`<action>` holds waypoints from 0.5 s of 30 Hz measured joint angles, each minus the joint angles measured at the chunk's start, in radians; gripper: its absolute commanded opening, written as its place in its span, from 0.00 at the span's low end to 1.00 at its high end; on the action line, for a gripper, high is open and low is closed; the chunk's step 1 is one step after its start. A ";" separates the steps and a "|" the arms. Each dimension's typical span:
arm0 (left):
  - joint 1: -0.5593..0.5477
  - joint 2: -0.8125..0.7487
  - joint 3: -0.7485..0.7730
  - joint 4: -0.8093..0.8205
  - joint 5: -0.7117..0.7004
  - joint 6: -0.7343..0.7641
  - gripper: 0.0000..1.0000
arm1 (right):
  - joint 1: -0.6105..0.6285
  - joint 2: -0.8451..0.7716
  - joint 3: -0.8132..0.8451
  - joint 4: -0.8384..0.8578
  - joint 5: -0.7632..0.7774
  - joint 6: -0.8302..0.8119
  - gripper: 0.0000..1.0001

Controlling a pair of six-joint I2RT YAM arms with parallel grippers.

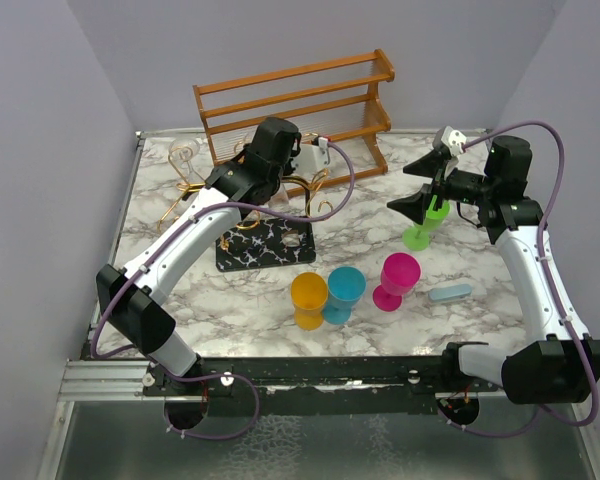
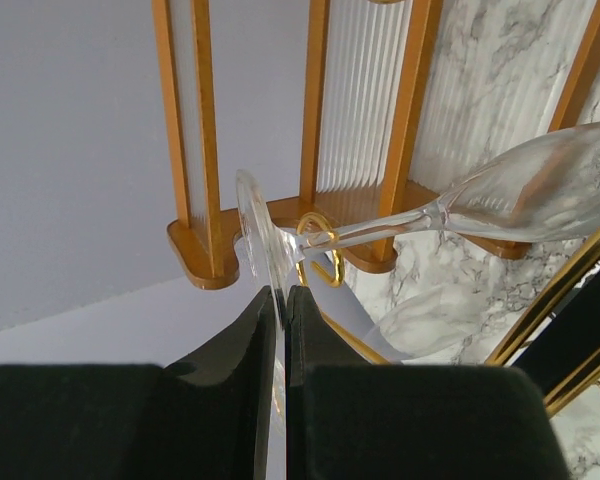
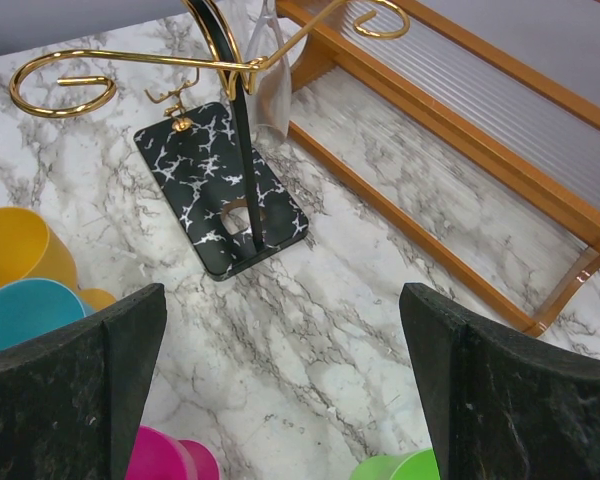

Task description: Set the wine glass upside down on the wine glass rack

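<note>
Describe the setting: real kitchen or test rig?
Looks like a staged lab cell, not a kitchen: plain grey walls boxing a marble-print table, two robot arms bolted to a metal rail, coloured plastic goblets as props.

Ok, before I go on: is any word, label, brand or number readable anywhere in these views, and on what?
None: no text can be read in any view.
The wine glass, wine glass rack and wooden shelf show no print.
The orange cup, teal cup, pink cup and green cup look plain.
The pale blue block is too small to tell.
</note>
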 measured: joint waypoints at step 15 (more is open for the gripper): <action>0.000 0.000 0.002 -0.094 -0.030 -0.060 0.00 | 0.000 0.001 -0.002 0.014 0.000 0.005 1.00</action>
